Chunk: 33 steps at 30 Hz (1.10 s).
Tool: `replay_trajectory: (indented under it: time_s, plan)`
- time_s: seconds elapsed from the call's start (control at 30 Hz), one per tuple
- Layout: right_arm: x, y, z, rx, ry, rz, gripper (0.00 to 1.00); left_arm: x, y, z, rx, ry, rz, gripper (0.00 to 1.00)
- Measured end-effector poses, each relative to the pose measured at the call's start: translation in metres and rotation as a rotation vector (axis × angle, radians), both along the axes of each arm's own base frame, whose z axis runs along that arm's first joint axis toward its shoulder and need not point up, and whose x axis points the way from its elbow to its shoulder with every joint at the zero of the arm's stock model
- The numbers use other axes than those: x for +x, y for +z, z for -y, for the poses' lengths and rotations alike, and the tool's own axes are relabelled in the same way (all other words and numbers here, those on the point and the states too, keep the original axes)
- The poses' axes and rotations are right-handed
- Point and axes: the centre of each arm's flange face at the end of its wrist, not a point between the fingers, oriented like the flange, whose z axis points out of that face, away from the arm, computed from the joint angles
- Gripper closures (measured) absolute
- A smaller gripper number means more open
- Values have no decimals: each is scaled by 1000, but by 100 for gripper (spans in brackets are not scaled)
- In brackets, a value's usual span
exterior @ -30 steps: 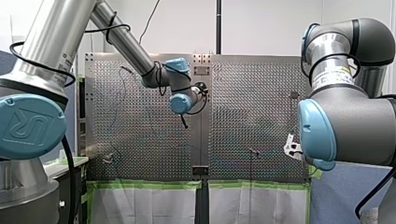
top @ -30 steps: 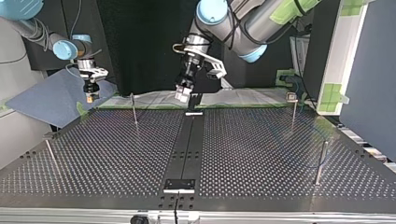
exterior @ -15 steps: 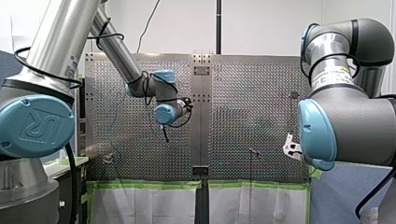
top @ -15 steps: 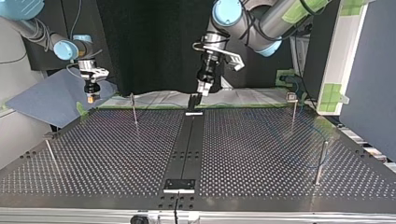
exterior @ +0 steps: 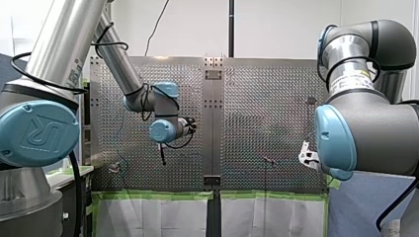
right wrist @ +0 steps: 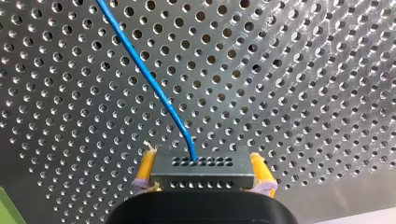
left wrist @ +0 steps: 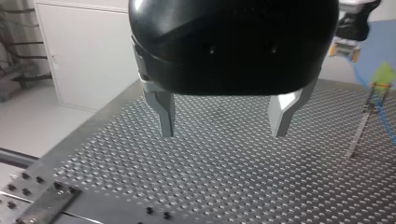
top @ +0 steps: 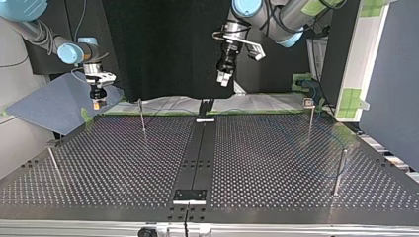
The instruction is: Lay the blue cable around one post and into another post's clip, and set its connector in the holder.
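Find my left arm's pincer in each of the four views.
Front view: left pincer, in front of the perforated panel's left half.
Top view: pincer up high, just right of centre.
Left wrist view: the pincer itself, metal fingers open in front of the panel.
Right wrist view: not in it.
Shared landmark: the perforated panel.

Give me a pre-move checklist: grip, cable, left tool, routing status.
1. Connector gripped: ok, clamped between the right tool's yellow pads.
2. Blue cable free at the grip: ok, it leaves the connector's face between the pads and runs out across the upright perforated panel.
3. Left tool ready: ok, open, nothing between its fingers.
4. Left tool clear of the panel: ok, held in front of it.
5. Cable around a post and in a clip: cannot tell, the cable is too thin to trace in the front and top views.
6. Connector in holder: not ok, it is in the right tool.
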Motion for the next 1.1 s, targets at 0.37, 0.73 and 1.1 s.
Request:
replay_trajectory:
  time_s: [0.37,0.73,1.1]
  plan:
    - [3,0,0,1,4,0,100,-26,-22,-20,-4,4,-27,0]
    - [4,1,0,-1,7,-1,100,-50,-39,-38,-44,5,-46,0]
    - [1,7,11,-19,-30,-46,100,-86,-62,-63,-1,14,-116,0]
